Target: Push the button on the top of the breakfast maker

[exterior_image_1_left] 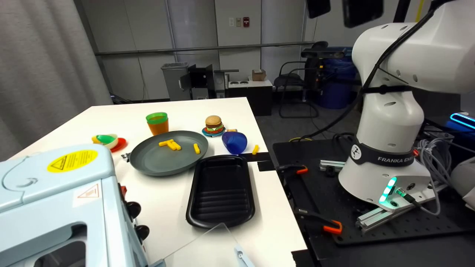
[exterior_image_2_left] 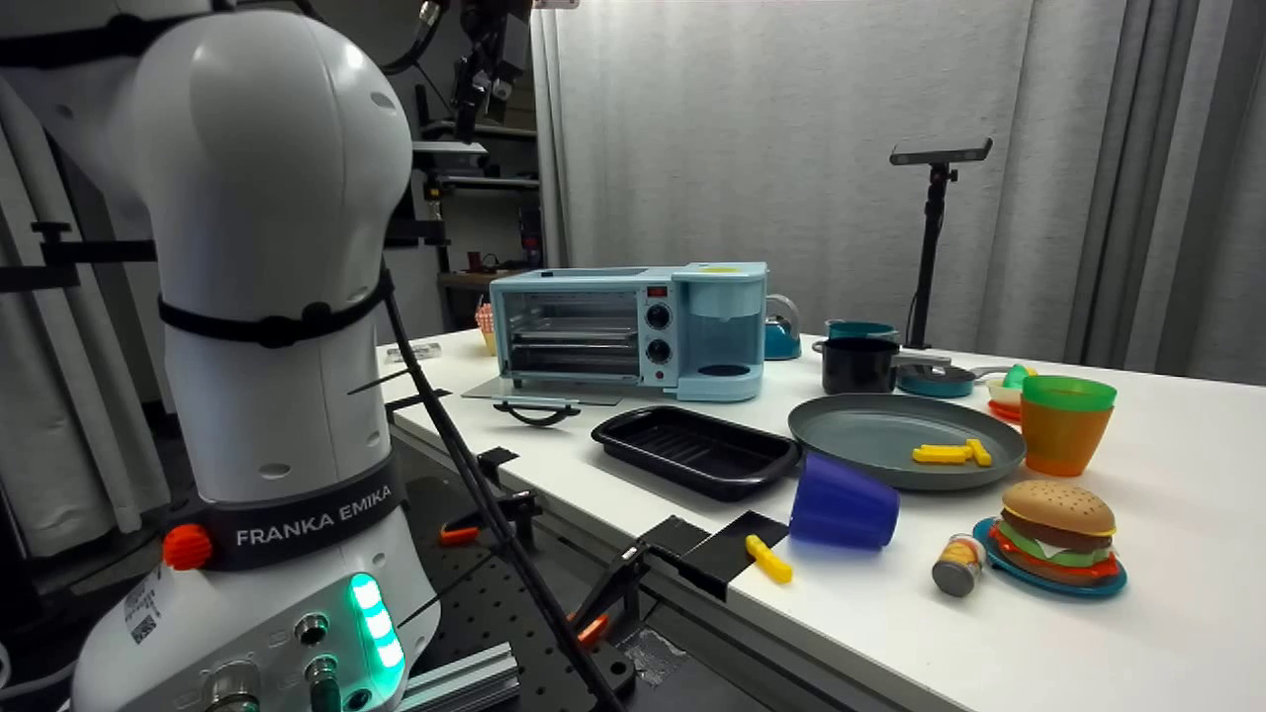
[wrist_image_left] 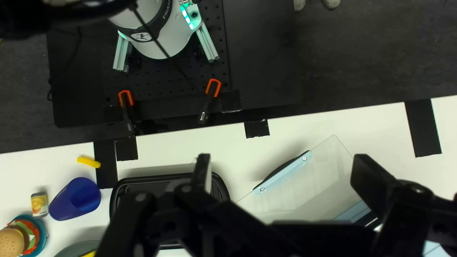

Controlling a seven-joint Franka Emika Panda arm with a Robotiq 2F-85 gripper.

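The breakfast maker (exterior_image_1_left: 107,207) is a pale mint boxy appliance with black side knobs. It also stands at the table's far end in an exterior view (exterior_image_2_left: 697,326). Its top has a yellow round mark (exterior_image_1_left: 72,161) and a small curved grey mark; I cannot tell which part is the button. Its glass door (wrist_image_left: 307,189) hangs open and low, with a dark handle. In the wrist view, the open door and only a little of the pale blue body show. My gripper (wrist_image_left: 284,167) is open and empty, high above the table; its fingertips also show at the top edge in an exterior view (exterior_image_1_left: 341,10).
A black griddle tray (exterior_image_1_left: 221,193) and a grey plate (exterior_image_1_left: 167,154) lie beside the breakfast maker. A blue cup (exterior_image_2_left: 846,502), a toy burger (exterior_image_2_left: 1056,529) and stacked cups (exterior_image_2_left: 1068,425) stand further along. Pots and a kettle (exterior_image_2_left: 781,331) are behind. Clamps (wrist_image_left: 212,91) line the table edge.
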